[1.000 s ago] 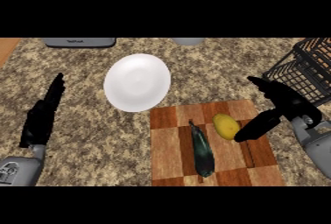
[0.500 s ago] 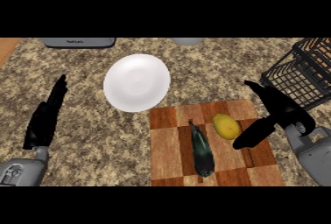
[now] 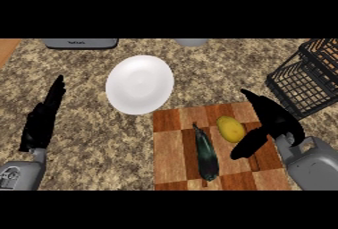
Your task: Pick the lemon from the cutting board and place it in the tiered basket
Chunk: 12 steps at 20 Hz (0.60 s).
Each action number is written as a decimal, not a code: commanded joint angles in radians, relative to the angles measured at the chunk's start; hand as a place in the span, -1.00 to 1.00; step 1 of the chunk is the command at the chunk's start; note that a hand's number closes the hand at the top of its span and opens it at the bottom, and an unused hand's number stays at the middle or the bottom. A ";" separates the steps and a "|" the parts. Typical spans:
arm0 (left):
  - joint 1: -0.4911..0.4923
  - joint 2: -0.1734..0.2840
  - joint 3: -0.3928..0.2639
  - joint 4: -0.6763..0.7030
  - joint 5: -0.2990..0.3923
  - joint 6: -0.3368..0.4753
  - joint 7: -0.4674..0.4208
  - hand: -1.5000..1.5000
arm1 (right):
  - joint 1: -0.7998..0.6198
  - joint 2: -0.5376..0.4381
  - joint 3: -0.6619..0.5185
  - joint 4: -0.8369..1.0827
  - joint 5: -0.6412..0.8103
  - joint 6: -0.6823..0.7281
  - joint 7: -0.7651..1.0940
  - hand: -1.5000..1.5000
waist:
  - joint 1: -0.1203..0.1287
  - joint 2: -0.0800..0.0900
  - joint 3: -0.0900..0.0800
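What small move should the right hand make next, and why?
Probably it should slide a little toward the view's left and curl its fingers around the lemon. The right hand is open just beside the lemon, which lies free on the cutting board next to a dark vegetable.

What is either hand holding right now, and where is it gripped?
Nothing is held. The right hand is open beside the lemon on the cutting board; the left hand rests open.
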 commanded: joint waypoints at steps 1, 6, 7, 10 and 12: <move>-0.014 0.000 0.015 -0.012 0.006 -0.029 0.027 0.00 | 0.008 0.018 -0.033 0.033 0.001 0.054 0.102 -1.00 | 0.000 0.001 0.000; 0.027 -0.046 -0.019 -0.018 -0.063 0.019 -0.003 0.00 | -0.007 0.093 -0.026 0.085 0.051 0.023 0.120 -1.00 | 0.004 0.002 0.000; 0.010 -0.030 0.020 0.002 -0.014 -0.022 -0.004 0.00 | -0.002 0.080 -0.036 0.064 0.039 0.044 0.143 -1.00 | 0.001 0.001 0.000; 0.040 -0.035 0.026 0.010 -0.027 -0.026 -0.060 0.00 | 0.000 0.142 -0.004 0.078 0.097 0.010 0.156 -1.00 | 0.002 0.001 0.000; 0.008 -0.026 0.019 -0.045 -0.050 -0.023 0.027 0.00 | 0.049 0.116 -0.035 0.100 0.090 0.036 0.076 -1.00 | -0.002 0.000 0.001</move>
